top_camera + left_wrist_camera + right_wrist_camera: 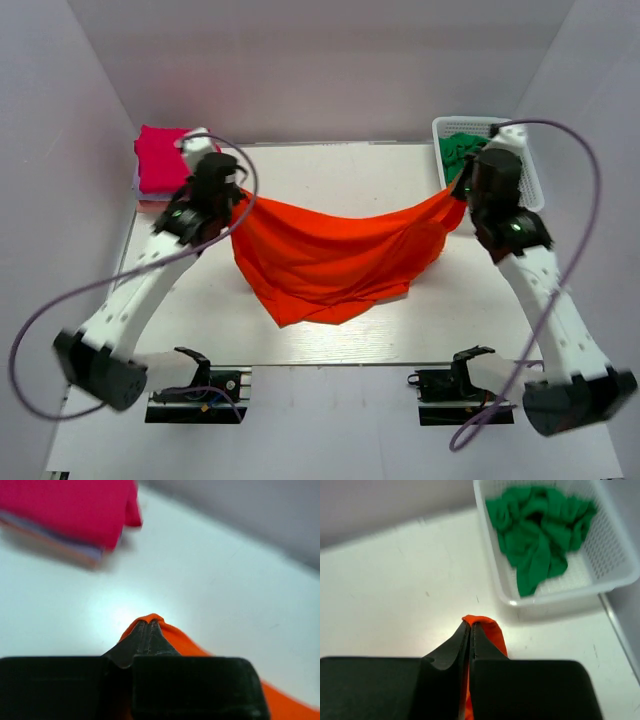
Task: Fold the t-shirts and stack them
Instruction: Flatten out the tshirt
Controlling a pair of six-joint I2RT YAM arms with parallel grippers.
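The orange-red t-shirt (330, 255) hangs stretched between both grippers above the table, its lower part sagging onto the surface at the middle front. My left gripper (236, 200) is shut on its left corner, seen as an orange fold (172, 635) round the fingertips. My right gripper (458, 190) is shut on its right corner (492, 630). A folded magenta t-shirt (160, 158) lies on a pale lilac one at the far left; it also shows in the left wrist view (65, 510). A crumpled green t-shirt (535, 525) lies in the basket.
A white mesh basket (533, 180) stands at the far right corner, close behind my right gripper; its rim shows in the right wrist view (555, 597). White walls enclose the table (330, 170) on three sides. The arm bases sit at the near edge.
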